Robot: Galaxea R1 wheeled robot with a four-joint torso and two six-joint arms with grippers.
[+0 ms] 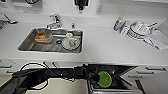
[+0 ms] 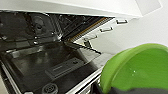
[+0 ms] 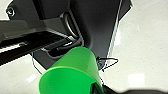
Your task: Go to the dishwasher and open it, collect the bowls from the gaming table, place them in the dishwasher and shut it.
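White countertop, steel sink, chrome faucet, white drawers, pale glossy floor

Dishwasher open under the counter edge; its dark cavity is reachable from the front, w/ the lowered door lying flat below the opening. Left arm stretches across in front of the cabinets, blocking that side. Green bowl sits over the opening, taking up the mid part. Drawer handles stick out beside the cavity. Up top, sink is crowded w/ dishes; worktop betw. sink and the plate stack is open.
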